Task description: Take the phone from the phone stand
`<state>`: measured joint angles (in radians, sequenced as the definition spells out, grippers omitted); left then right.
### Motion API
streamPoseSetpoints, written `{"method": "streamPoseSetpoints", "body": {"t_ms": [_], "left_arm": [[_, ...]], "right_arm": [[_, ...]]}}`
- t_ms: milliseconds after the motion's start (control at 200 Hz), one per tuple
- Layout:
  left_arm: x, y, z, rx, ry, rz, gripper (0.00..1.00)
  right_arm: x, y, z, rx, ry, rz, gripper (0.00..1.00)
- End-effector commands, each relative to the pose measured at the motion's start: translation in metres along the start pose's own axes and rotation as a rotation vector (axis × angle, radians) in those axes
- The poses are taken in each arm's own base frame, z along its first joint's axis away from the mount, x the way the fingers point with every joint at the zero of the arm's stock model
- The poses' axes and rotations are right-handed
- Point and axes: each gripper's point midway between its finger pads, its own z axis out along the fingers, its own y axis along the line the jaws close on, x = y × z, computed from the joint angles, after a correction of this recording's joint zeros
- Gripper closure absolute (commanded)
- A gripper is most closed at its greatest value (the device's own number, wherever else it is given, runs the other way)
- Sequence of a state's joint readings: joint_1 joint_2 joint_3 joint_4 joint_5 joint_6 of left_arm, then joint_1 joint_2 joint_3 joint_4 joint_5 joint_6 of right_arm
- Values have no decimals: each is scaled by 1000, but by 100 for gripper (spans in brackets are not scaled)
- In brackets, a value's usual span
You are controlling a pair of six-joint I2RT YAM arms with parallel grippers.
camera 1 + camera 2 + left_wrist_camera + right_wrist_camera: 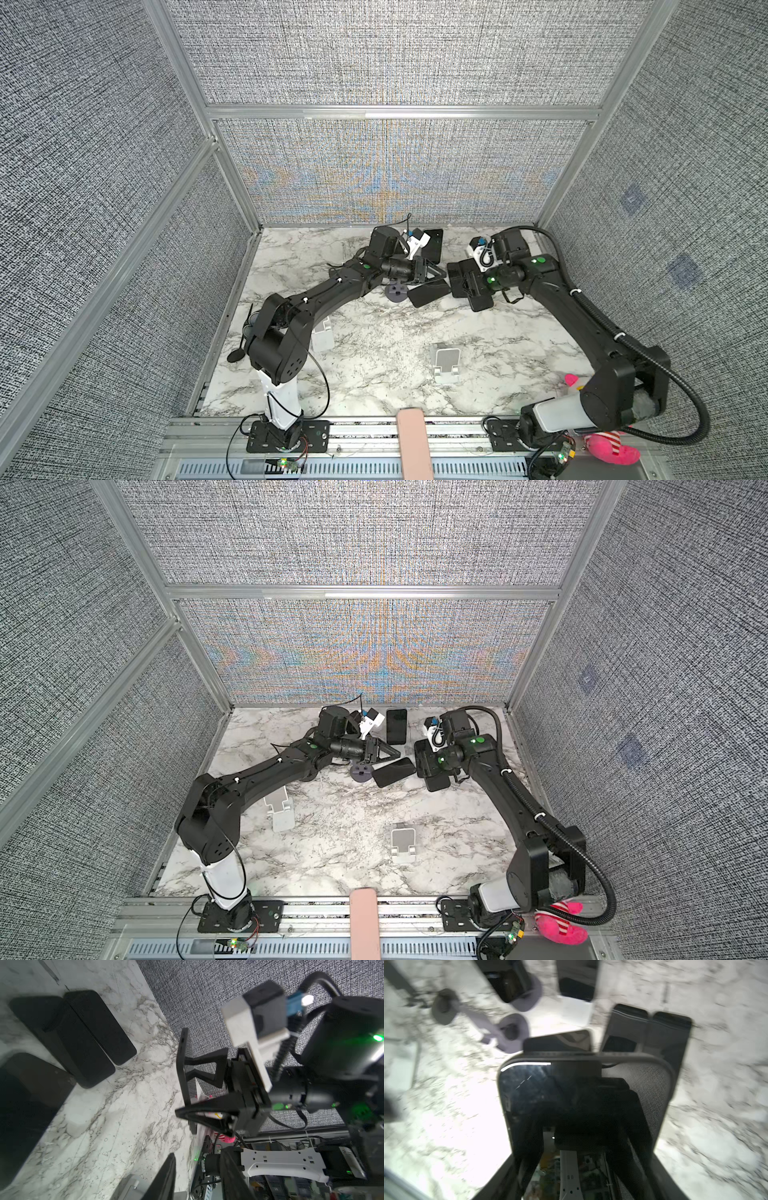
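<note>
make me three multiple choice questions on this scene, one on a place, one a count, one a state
1. Where is the pink plush toy? A by the right arm's base; B against the back wall; C under the left arm.
2. How many silver-white phone stands are on the marble table? A one; B two; C four.
3. Which claw is open and empty? A left claw; B right claw; C both.
Answers: 1 A, it lies at the front right corner. 2 B, one mid-front, one beside the left arm. 3 A, its fingers stand apart, while the right claw grips the grey-rimmed black phone.
</note>
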<state>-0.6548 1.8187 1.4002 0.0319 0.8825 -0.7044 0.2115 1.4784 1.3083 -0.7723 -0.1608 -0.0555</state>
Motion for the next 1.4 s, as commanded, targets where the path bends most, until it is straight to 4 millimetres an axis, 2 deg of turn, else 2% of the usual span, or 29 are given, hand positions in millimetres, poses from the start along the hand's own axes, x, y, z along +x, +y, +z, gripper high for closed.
{"method": "streamPoseSetpoints", "body": {"t_ms": [0,80,225,315,455,710,825,1030,1186,1261,1391], "left_arm": [[6,-1,-8,-63,8,159,60],[21,3,-12,-136,52,252,58],[68,23,-15,-364,238,358,50],[92,17,-7,-335,290,388,47],[119,8,8,-256,338,430,40],[151,15,39,-207,468,470,28],[162,23,47,-211,539,461,26],[175,21,58,-166,599,456,26],[183,27,60,-204,655,432,26],[186,29,61,-206,665,433,27],[185,28,62,-206,665,434,41]], "right_arm": [[-12,-37,7,64,-10,11,55],[-18,-71,19,115,5,44,57],[-30,-133,44,151,24,122,62],[-36,-165,63,141,51,161,63],[-36,-192,92,140,130,138,63],[-26,-209,130,109,221,128,63],[-23,-211,142,94,244,132,63],[-11,-209,157,66,283,156,60],[-6,-209,164,56,298,168,58],[-5,-209,165,54,303,168,53],[-5,-205,164,37,299,181,42]]}}
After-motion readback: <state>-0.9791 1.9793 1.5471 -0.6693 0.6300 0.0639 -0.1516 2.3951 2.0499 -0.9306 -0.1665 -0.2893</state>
